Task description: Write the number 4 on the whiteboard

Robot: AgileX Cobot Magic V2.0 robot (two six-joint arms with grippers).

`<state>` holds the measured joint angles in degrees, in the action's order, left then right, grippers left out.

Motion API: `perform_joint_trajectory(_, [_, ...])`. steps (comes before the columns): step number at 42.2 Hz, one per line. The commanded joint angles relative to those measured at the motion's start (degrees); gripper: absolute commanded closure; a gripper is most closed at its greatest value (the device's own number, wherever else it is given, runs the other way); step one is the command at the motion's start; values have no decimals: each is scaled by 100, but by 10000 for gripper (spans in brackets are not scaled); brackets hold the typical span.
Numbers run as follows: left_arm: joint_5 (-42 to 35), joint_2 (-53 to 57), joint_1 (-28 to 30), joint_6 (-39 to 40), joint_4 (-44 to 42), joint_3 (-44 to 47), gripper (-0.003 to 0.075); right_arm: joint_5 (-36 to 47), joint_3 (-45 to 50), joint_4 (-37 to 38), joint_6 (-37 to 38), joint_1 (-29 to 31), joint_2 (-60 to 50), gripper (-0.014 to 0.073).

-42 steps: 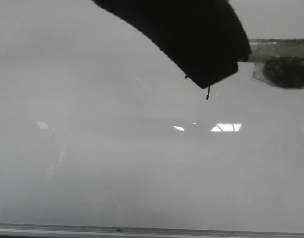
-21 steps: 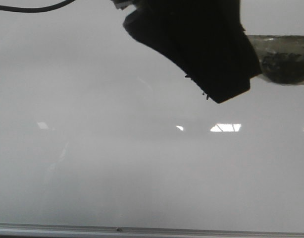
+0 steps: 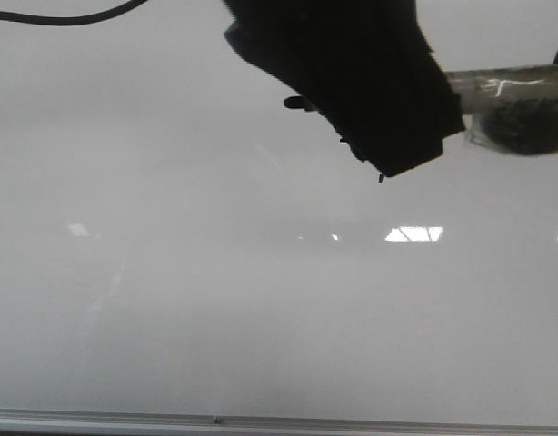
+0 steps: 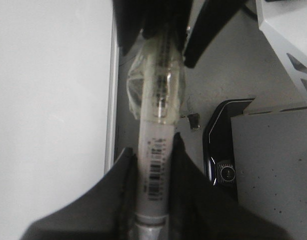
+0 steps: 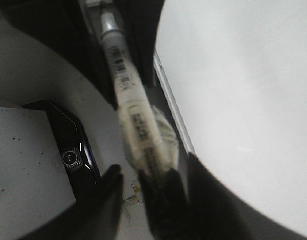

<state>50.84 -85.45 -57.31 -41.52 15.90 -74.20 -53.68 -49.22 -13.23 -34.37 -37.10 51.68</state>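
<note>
front: glossy pale grey whiteboard [image 3: 261,318] fills view; dark arm [image 3: 352,73] hides any number 4 | left wrist: left gripper [image 4: 153,165] clamps translucent barcode-labelled marker [image 4: 156,150] beside board edge | right wrist: right gripper [image 5: 143,185] grips the same marker; advise steady, light tip pressure.

A big whiteboard [image 3: 215,318] is filling almost the whole picture. It is shining with small bright spots of light. A thin silver edge is running along the bottom. A big black shape [image 3: 352,73] is hanging down from the top and hiding part of the board. Tiny black marks [image 3: 381,177] are peeking out just under it. A see-through tube [image 3: 506,86] is sticking out on the right. A black cable [image 3: 61,15] is curving across the top left corner.
</note>
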Motion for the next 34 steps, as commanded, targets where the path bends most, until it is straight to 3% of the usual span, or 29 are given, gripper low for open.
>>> perform_joint_trajectory(1, [-436,195,-20,167,174,-186,741,322,-195,-116,71,3,-51,-46])
perform_joint_trajectory(8, [-401,195,-20,167,150,-186,741,361,-202,-15,125,95,-262,-38])
perform_joint_trajectory(13, [-234,208,-7,498,-313,-227,741,361,-202,363,503,312,-484,-38])
perform_joint_trajectory(16, [-87,263,17,1385,-1181,-332,741,329,-202,650,887,519,-641,-38])
perform_joint_trajectory(20, [295,526,195,3404,-2943,-602,741,297,-202,849,1158,847,-872,-38])
perform_joint_trajectory(21, [361,598,254,3591,-3165,-627,741,297,-202,855,1158,900,-908,-38])
perform_joint_trajectory(27, [435,1326,1013,4718,-3827,-414,741,291,-195,860,1158,1009,-957,-38])
perform_joint_trajectory(34, [-773,2678,2403,5268,-3839,649,741,302,-195,860,1158,1005,-957,-38])
